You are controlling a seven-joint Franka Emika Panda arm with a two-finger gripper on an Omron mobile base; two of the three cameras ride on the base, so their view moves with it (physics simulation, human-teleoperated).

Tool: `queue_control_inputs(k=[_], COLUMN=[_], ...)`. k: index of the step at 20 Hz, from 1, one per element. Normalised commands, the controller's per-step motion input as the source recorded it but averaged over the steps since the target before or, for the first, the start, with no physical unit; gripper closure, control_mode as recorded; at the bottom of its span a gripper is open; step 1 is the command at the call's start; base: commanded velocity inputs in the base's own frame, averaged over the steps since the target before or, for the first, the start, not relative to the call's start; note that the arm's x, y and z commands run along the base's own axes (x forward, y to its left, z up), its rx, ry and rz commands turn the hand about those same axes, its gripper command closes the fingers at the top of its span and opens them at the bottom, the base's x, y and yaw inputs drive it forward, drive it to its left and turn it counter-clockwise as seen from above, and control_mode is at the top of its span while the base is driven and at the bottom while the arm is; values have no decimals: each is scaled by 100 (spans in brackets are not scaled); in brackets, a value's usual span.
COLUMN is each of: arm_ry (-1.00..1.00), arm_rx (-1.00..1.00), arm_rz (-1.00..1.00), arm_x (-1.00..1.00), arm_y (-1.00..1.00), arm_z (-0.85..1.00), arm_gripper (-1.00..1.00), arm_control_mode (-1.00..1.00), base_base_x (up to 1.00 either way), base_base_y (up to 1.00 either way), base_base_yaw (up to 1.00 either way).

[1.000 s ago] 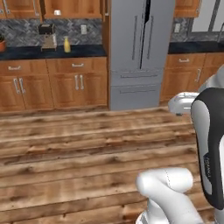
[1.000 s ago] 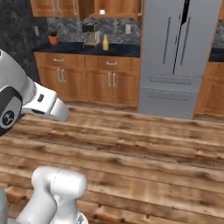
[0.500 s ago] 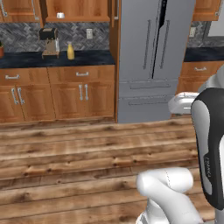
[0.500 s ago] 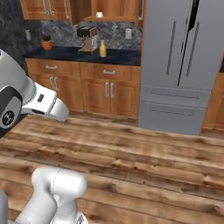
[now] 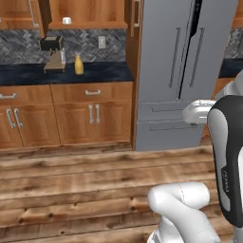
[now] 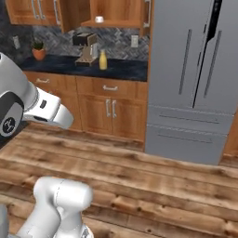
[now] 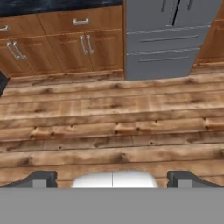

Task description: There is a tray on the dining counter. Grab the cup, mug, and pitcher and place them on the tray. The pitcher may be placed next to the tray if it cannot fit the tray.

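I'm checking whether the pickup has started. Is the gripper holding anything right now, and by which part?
Nothing is held. In the hand view the gripper stands wide open, with only wooden floor beyond its fingertips. The pitcher sits on the far counter.

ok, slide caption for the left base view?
Pitcher on the counter beside the coffee machine, fridge at right.

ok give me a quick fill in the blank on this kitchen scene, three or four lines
1. The mustard-yellow pitcher stands on the black counter just right of the ____.
2. The end effector has its fingers spread ____ with nothing between them.
3. Below the end effector lies a ____ plank floor.
4. The tall grey appliance right of the cabinets is a ____.

Missing words: coffee machine; open; wooden; refrigerator
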Motion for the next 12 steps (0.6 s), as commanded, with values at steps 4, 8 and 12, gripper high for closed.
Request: queue_control_inputs(k=[4, 8, 12], arm_ry=[0, 0, 0], arm_rx=[0, 0, 0], arm_rz=[0, 0, 0], arm_x=[0, 0, 0], arm_y=[0, 0, 0], arm_z=[0, 0, 0], arm_gripper=[-100, -100, -100], arm_control_mode=[100, 100, 100], base_base_x=[100, 100, 100], base_base_y=[18, 22, 31], base_base_yaw=[2, 0, 0])
